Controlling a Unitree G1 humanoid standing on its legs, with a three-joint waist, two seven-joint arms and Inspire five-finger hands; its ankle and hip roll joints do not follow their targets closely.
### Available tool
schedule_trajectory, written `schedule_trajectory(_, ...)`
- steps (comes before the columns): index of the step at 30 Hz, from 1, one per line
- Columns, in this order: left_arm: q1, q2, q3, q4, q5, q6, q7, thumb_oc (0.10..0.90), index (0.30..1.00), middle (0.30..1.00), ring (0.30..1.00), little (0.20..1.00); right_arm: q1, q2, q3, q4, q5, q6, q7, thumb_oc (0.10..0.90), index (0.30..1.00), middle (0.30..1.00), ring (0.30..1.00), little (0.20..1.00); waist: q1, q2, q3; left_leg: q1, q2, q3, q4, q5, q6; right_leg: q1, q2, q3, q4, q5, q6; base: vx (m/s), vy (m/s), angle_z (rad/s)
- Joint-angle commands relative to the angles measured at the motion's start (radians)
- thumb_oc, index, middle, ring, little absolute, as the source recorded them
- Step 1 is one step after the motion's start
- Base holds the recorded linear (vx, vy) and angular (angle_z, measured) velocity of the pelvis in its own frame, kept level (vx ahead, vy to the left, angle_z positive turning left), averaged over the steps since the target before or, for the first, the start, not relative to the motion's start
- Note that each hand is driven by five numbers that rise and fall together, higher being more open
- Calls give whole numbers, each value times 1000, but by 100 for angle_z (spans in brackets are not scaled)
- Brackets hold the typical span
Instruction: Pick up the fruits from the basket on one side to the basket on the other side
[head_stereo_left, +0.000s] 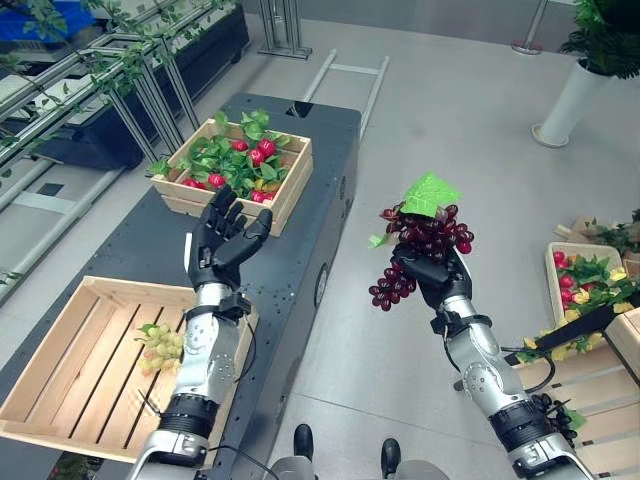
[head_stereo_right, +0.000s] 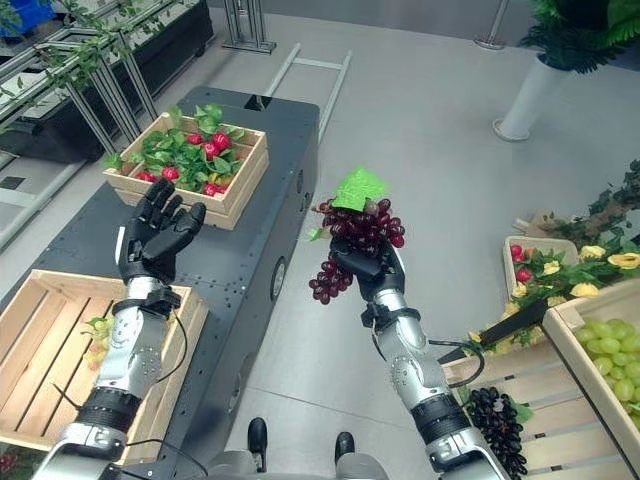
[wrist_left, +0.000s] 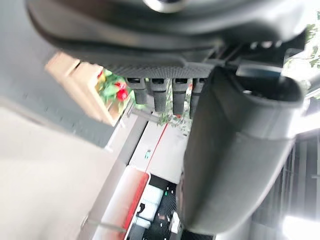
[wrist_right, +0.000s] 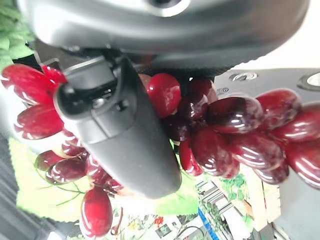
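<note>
A bunch of dark red grapes (head_stereo_left: 430, 238) with a green leaf on top hangs in the air over the floor, to the right of the black table (head_stereo_left: 300, 250). My right hand (head_stereo_left: 441, 281) is shut on the bunch from below, and its thumb (wrist_right: 120, 130) lies across the berries. Over the table my left hand (head_stereo_left: 222, 245) is raised, open and holding nothing, with its fingers (wrist_left: 160, 92) straight. A light wooden crate (head_stereo_left: 60, 350) on the table's near left holds a small bunch of green grapes (head_stereo_left: 163, 345).
Further back on the table stands a second wooden crate (head_stereo_left: 295, 175) of red fruit and leaves. On my right are crates with green grapes (head_stereo_right: 610, 360), dark grapes (head_stereo_right: 497, 420) and red fruit (head_stereo_left: 585, 280). A white planter (head_stereo_left: 565, 105) stands far right.
</note>
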Motion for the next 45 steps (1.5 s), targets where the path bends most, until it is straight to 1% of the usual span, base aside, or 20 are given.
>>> schedule_trajectory(1, -84, 36, -20, -19, 145, -68, 8, 800, 900, 900, 900, 900, -85, 15, -42, -26, 27, -85, 51, 400, 300, 300, 300, 300, 0, -37, -125, -34, -85, 17, 330, -286, 25, -2, -21, -17, 58, -59, -83, -271, 111, 0)
schedule_trajectory(2, -78, 39, -23, -15, 158, -78, 12, 800, 900, 900, 900, 900, -88, 14, -39, -12, 32, -75, 63, 400, 300, 300, 300, 300, 2, -37, -113, -47, -96, -11, 398, -314, 32, -10, -25, 1, 71, -57, -85, -234, 214, -8)
schedule_trajectory(3, -56, 41, -22, -14, 178, -96, 19, 800, 900, 900, 900, 900, -78, 14, -30, 11, 36, -65, 90, 400, 300, 300, 300, 300, 2, -23, -98, -51, -106, -59, 410, -309, 35, -28, -15, 38, 98, -55, -87, -209, 272, -37)
schedule_trajectory(5, -38, 50, -34, -23, 209, -108, 48, 800, 900, 900, 900, 900, -59, 29, -8, 29, 24, -63, 107, 400, 300, 300, 300, 300, -1, 3, -89, 0, -130, -147, 256, -283, 55, -53, 6, 102, 118, -51, -78, -177, 298, -77)
schedule_trajectory(7, -40, 72, -70, -33, 234, -95, 36, 800, 900, 900, 900, 900, -7, 49, 9, 34, 15, -76, 71, 400, 300, 300, 300, 300, -14, 22, -84, 25, -142, -161, 132, -228, 65, -92, 16, 124, 110, -8, -46, -274, 267, -104)
schedule_trajectory(9, -40, 86, -99, -65, 239, -78, 5, 800, 900, 900, 900, 900, 9, 57, 12, 30, 10, -75, 66, 400, 300, 300, 300, 300, -14, 25, -69, 28, -164, -195, 73, -210, 74, -142, 15, 140, 71, 45, -22, -316, 201, -45)
schedule_trajectory(13, 52, 84, -114, -96, 251, -68, -82, 800, 900, 900, 900, 900, 86, 67, 3, 26, -27, -38, 80, 400, 300, 300, 300, 300, -17, 38, -57, 57, -170, -166, 10, -209, 87, -173, 14, 127, 20, 85, -3, -160, 162, -49)
schedule_trajectory(14, 89, 78, -113, -97, 268, -86, -78, 800, 900, 900, 900, 900, 110, 72, 4, 28, -34, -29, 100, 400, 300, 300, 300, 300, -14, 41, -58, 62, -166, -139, 1, -209, 89, -181, 12, 91, 32, 81, 1, -135, 117, -49)
schedule_trajectory(15, 130, 78, -113, -88, 299, -87, -84, 800, 900, 900, 900, 900, 134, 82, 6, 47, -45, -16, 134, 400, 300, 300, 300, 300, -2, 48, -57, 66, -154, -87, 1, -212, 93, -196, -5, 16, 110, 59, 5, -128, 100, -75)
schedule_trajectory(18, 181, 83, -125, -47, 296, -95, -113, 800, 900, 900, 900, 900, 167, 87, 19, 73, -54, 1, 150, 400, 300, 300, 300, 300, 8, 61, -62, 56, -130, -48, 1, -188, 104, -205, -34, -12, 304, -4, -16, -86, 56, -106)
schedule_trajectory(20, 200, 76, -131, -13, 286, -91, -129, 800, 900, 900, 900, 900, 183, 95, 25, 111, -46, 3, 159, 400, 300, 300, 300, 300, 14, 59, -66, 45, -122, -36, 17, -188, 110, -191, -50, -24, 348, -31, -30, -2, -44, -38)
schedule_trajectory(22, 226, 67, -147, 33, 276, -91, -124, 800, 900, 900, 900, 900, 197, 105, 35, 173, -30, -4, 162, 400, 300, 300, 300, 300, 25, 42, -75, 26, -114, -26, 45, -197, 107, -132, -50, -36, 258, -71, -38, 36, -132, -40)
schedule_trajectory(24, 241, 46, -157, 68, 263, -83, -89, 800, 900, 900, 900, 900, 188, 118, 45, 232, -32, -1, 162, 400, 300, 300, 300, 300, 49, 23, -84, 18, -102, 25, 52, -205, 92, -72, -64, -86, 130, -48, -26, 53, -163, -53)
schedule_trajectory(27, 241, 23, -170, 93, 221, -58, -66, 800, 900, 900, 900, 900, 175, 118, 49, 233, -12, 31, 115, 400, 300, 300, 300, 300, 39, 15, -81, 14, -88, 42, 47, -197, 77, -69, -40, -42, 75, -30, -27, 65, -137, -77)
schedule_trajectory(32, 248, -10, -177, 89, 174, -72, -67, 800, 900, 900, 900, 900, 183, 114, -3, 259, 14, 2, 61, 400, 300, 300, 300, 300, 17, 9, -50, -33, -67, 71, 172, -228, 69, -103, -41, -28, 154, -64, -46, 66, -97, -18)
schedule_trajectory(36, 232, -9, -191, 66, 153, -90, -80, 800, 900, 900, 900, 900, 161, 95, -38, 262, 47, -67, 24, 400, 300, 300, 300, 300, 6, 15, 6, -98, -51, 80, 282, -261, 63, -153, -52, -33, 222, -83, -61, -46, -85, -1)
schedule_trajectory(40, 178, -11, -235, 45, 158, -100, -42, 800, 900, 900, 900, 900, 84, 64, -62, 243, 86, -135, -10, 400, 300, 300, 300, 300, -8, 33, 95, -217, -38, 105, 449, -314, 62, -284, -74, -57, 401, -142, -77, -153, -44, -1)
schedule_trajectory(42, 169, -12, -244, 44, 158, -106, -27, 800, 900, 900, 900, 900, 73, 59, -67, 239, 91, -142, -13, 400, 300, 300, 300, 300, -9, 35, 111, -248, -33, 103, 493, -327, 58, -312, -77, -60, 438, -153, -84, -118, -29, -1)
schedule_trajectory(43, 147, -19, -259, 39, 149, -114, 6, 800, 900, 900, 900, 900, 46, 54, -72, 240, 92, -166, -25, 400, 300, 300, 300, 300, -13, 41, 144, -283, -29, 94, 553, -360, 54, -358, -84, -59, 517, -188, -89, -85, -29, 4)
schedule_trajectory(45, 127, -29, -266, 43, 135, -118, 25, 800, 900, 900, 900, 900, 20, 52, -79, 256, 95, -186, -31, 400, 300, 300, 300, 300, -10, 43, 164, -317, -32, 88, 606, -385, 58, -390, -91, -66, 577, -211, -98, -75, -51, 0)
